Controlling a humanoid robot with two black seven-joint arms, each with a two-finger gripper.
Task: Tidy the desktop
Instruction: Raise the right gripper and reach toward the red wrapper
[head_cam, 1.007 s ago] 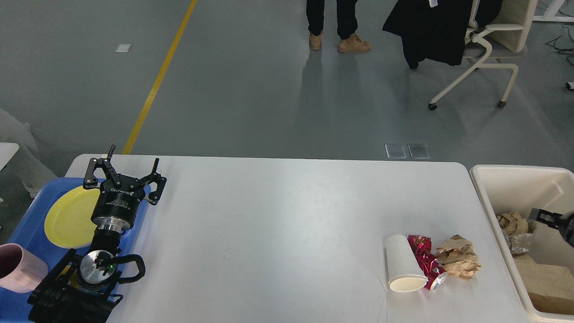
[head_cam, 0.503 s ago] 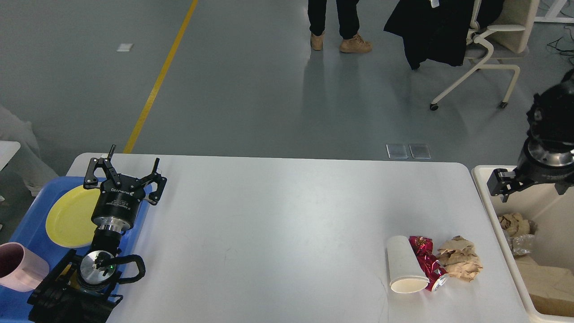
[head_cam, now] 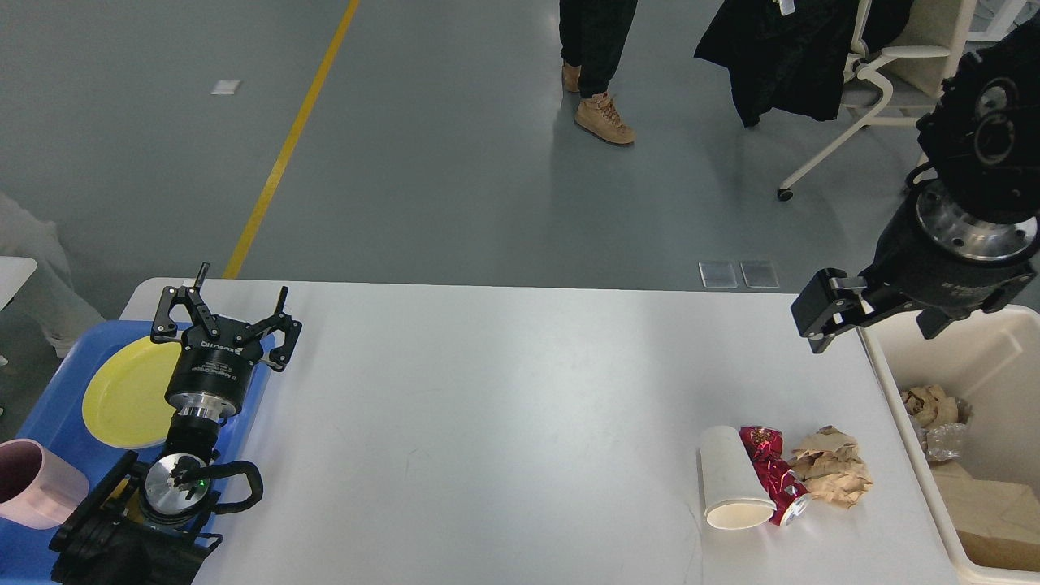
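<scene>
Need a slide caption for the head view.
Paper cup, crushed can and crumpled paper on desktop beside bin.

Desktop (head_cam: 504, 406) centre free; litter (head_cam: 784, 479) front-right.

The right gripper (head_cam: 869, 313), low inside the cream bin (head_cam: 987, 357) at the right edge a second ago, now sits higher and further left in the frame, over the bin's far-left corner and the desktop (head_cam: 504, 406) edge. At the top centre, the standing person's feet (head_cam: 597, 110) step into a stride.
</scene>
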